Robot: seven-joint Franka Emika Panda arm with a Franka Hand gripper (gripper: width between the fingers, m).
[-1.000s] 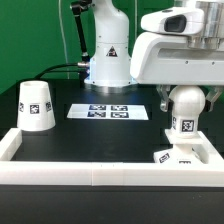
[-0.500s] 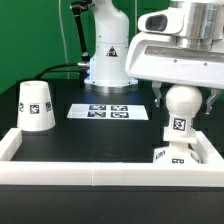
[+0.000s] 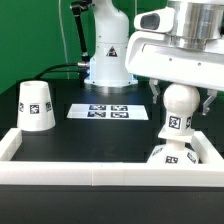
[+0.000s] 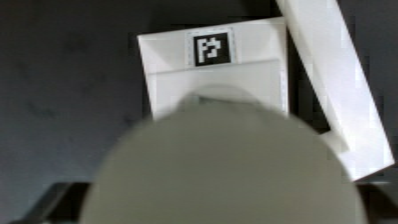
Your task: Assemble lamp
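One gripper (image 3: 180, 98) is clamped around the round bulb (image 3: 178, 112), holding it in the square base (image 3: 170, 155) near the white tray wall (image 3: 60, 170) at the exterior view's right. It looks like the bulb-seating step; next, let go of it, while the shade (image 3: 35, 105) waits well apart.

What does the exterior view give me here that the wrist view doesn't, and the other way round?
Only the exterior view shows the shade standing apart at that view's left, the marker board, and the gripper shut on the bulb. Only the wrist view shows the base from above, with its tag. Both show the bulb in the base, near the white rail.
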